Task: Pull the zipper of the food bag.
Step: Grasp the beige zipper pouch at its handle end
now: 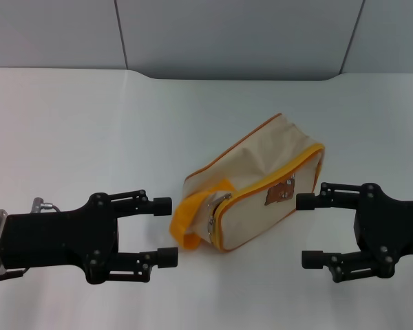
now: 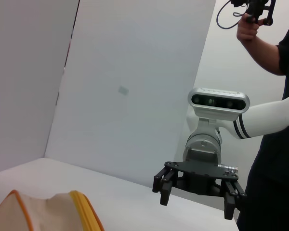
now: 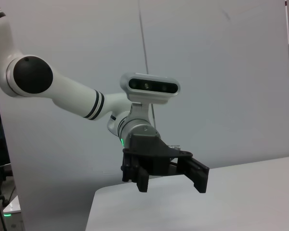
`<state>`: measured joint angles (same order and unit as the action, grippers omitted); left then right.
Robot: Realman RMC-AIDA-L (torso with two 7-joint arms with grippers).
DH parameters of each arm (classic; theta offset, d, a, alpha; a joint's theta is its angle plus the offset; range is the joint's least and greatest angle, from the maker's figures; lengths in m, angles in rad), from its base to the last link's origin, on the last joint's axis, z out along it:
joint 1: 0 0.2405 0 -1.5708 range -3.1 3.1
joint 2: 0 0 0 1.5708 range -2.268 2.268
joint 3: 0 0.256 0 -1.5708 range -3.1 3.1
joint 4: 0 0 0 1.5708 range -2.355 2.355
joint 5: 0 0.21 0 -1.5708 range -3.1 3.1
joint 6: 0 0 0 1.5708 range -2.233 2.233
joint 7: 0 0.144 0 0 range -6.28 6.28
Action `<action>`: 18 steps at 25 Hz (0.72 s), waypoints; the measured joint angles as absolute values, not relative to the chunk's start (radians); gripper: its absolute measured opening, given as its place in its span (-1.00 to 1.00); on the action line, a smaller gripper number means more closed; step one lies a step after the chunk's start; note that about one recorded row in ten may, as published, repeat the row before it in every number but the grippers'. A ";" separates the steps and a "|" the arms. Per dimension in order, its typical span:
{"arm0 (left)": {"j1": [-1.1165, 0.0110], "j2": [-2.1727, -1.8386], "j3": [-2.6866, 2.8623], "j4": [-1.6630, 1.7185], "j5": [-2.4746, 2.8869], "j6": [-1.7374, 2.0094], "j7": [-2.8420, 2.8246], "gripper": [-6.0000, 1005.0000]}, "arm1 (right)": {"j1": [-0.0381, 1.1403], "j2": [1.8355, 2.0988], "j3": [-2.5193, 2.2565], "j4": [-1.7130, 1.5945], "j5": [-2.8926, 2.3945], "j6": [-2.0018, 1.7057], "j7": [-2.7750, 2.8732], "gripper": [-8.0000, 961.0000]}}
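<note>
White surface (image 1: 82, 130): broad and matte, carrying the bag; grey wall panels stand behind it.
Bag (image 1: 261, 165): cream canvas pouch with orange-yellow piping, lying on its side near the middle of the surface, between the two grippers and slightly nearer the right one. Its bear-patch side faces up and toward the camera. In the left wrist view only its top corner shows (image 2: 43, 211).
Left gripper (image 1: 166, 230): black, low at the left, pointing toward the bag's handle end. Jaws wide apart and holding nothing; the upper fingertip sits just beside the handle, the lower just below it. The right wrist view shows it from the front (image 3: 171, 180), jaws spread.
Right gripper (image 1: 307, 230): black, low at the right, pointing at the bag's other end. Jaws wide apart and holding nothing; the upper fingertip is just beside the bag's piped edge near the patch. The left wrist view shows it from the front (image 2: 196, 197), jaws spread.
Handle (image 1: 193, 214): yellow loop at the bag's left end, resting on the surface.
Bear patch (image 1: 280, 192): brown, on the bag's facing side.
Zipper (image 1: 211, 225): silvery pull tab at the bag's left end, just right of the handle, on the orange-yellow band; neither gripper touches it.
</note>
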<state>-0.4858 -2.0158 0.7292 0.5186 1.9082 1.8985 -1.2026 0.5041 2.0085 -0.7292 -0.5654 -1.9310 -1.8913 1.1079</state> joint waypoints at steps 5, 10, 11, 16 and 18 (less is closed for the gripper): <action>-0.485 -2.014 0.730 0.521 1.911 1.899 -1.203 0.60 | 0.504 2.011 -0.730 -0.564 -1.932 -1.891 1.098 0.69; -0.484 -2.011 0.731 0.520 1.911 1.895 -1.203 0.59 | 0.505 2.011 -0.730 -0.564 -1.933 -1.890 1.097 0.70; -0.484 -2.011 0.731 0.520 1.911 1.895 -1.203 0.59 | 0.505 2.011 -0.730 -0.564 -1.933 -1.890 1.097 0.70; -0.483 -2.012 0.732 0.521 1.913 1.892 -1.203 0.58 | 0.505 2.011 -0.730 -0.564 -1.933 -1.892 1.096 0.70; -0.484 -2.013 0.732 0.521 1.913 1.890 -1.203 0.58 | 0.505 2.011 -0.730 -0.565 -1.933 -1.892 1.096 0.70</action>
